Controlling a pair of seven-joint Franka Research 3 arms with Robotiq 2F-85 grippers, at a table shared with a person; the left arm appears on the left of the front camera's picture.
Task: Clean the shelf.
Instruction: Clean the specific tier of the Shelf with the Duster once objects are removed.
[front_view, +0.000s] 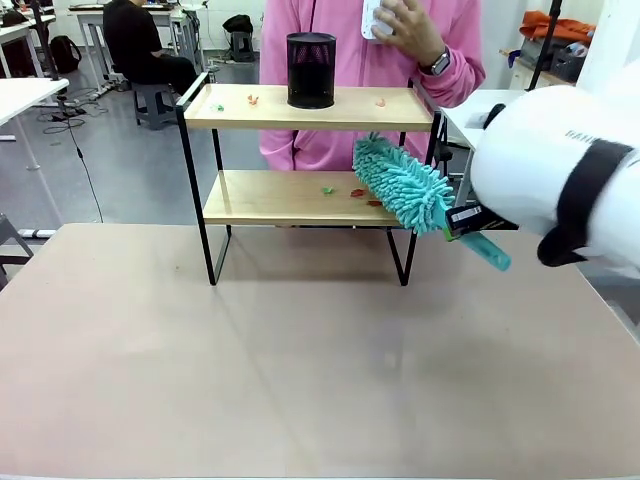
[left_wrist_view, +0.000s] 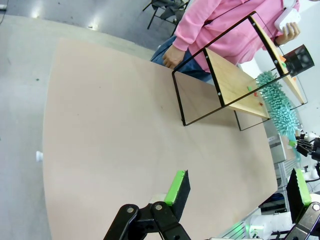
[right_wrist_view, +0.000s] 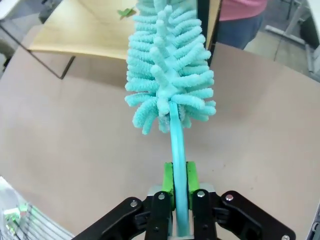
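Your right gripper (right_wrist_view: 180, 176) is clamped on the handle of the teal duster (front_view: 400, 184). Its head angles up-left onto the right end of the shelf's (front_view: 300, 108) lower board, the scraps (front_view: 327, 189) lying just left of it. The left gripper (left_wrist_view: 237, 192) gapes empty, well apart.

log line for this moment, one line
right gripper: shut on duster | duster head at shelf lower board, right end | left gripper: open, empty | scraps on both boards
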